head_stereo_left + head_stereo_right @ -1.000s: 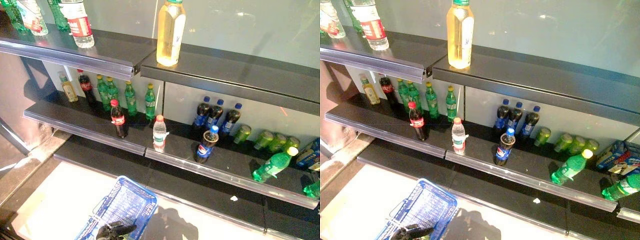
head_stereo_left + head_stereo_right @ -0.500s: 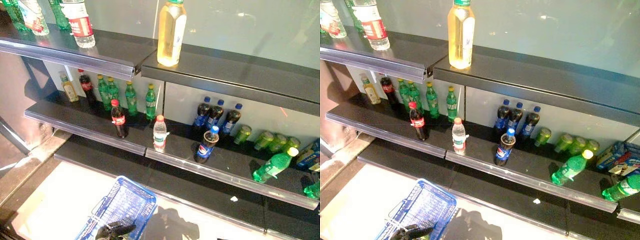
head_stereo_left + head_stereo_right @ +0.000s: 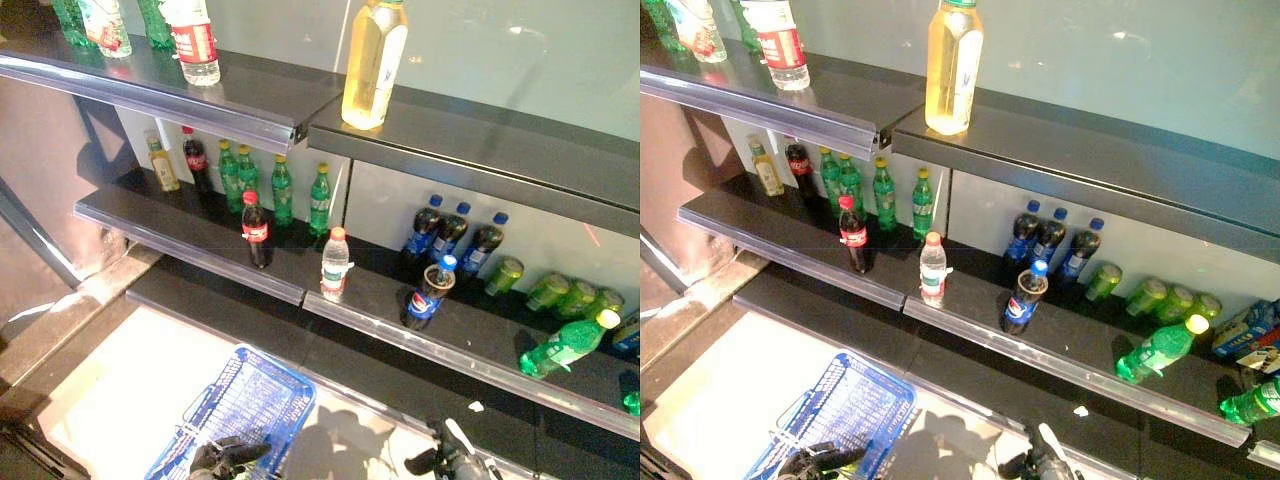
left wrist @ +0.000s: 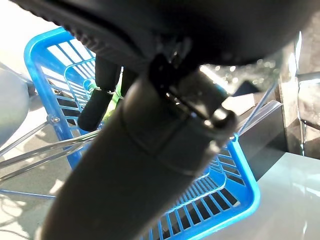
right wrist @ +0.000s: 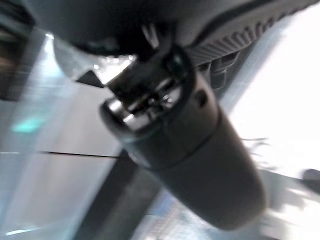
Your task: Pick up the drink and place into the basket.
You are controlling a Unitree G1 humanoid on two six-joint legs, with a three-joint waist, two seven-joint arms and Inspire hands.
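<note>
Right robot hand [image 3: 450, 462] low, grip unreadable | left robot hand [image 3: 228, 457] clasps basket [image 3: 250, 395] handle | upright drink [image 3: 429, 292] up-shelf, nearer right.

The left hand [image 3: 228, 457] sits low at the near rim of the basket [image 3: 262, 375], fingers curled around its wire handle. The right hand [image 3: 447, 462] hovers to the basket's right, fingers unclear.

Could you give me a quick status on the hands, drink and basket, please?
Left hand shut on blue basket handle. Right hand low, empty, fingers unclear. Drinks on middle shelf untouched.
</note>
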